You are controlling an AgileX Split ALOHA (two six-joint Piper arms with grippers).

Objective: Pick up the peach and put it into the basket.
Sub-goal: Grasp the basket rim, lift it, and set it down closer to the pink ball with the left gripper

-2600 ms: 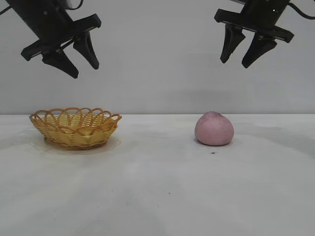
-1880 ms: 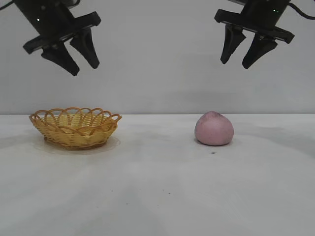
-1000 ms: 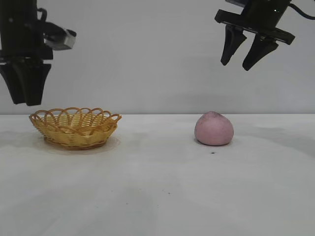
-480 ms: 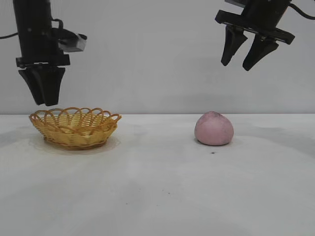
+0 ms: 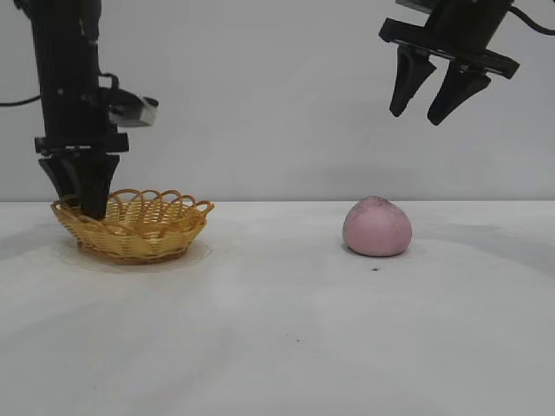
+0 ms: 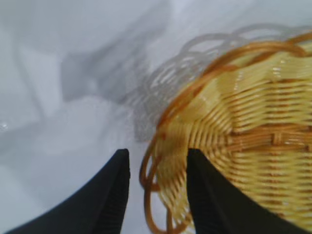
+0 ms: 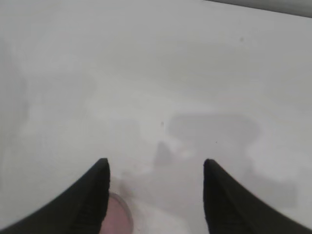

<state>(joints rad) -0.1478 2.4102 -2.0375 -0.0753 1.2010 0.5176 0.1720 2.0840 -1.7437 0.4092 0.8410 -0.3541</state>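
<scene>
Exterior view, both arms and the white table [image 5: 286, 329]. The peach [image 5: 377, 227] rests on the table toward its right side, well apart from the wicker basket [image 5: 134, 225], which sits toward the left edge. The peach is round, so it offers no long axis to align with; its darker mottled top points up.

The right gripper [image 5: 431, 91] hangs high above the table, up and slightly to the right of the peach, its 2 fingers spread wide and holding nothing. In the right wrist view the peach [image 7: 117, 219] shows only as a pink sliver beside 1 finger, so it lies off-centre from the gap between them. This arm is much the nearer to the fruit; the coming reach probably calls for a small shift to centre the gap over the peach, then a straight descent.

The left gripper [image 5: 85, 195] stands upright at the left rim of the basket. In the left wrist view its fingers [image 6: 109, 195] are parted a moderate way, straddling the looped rim [image 6: 156, 161], 1 outside the basket and 1 inside. No contact with the rim can be confirmed.
</scene>
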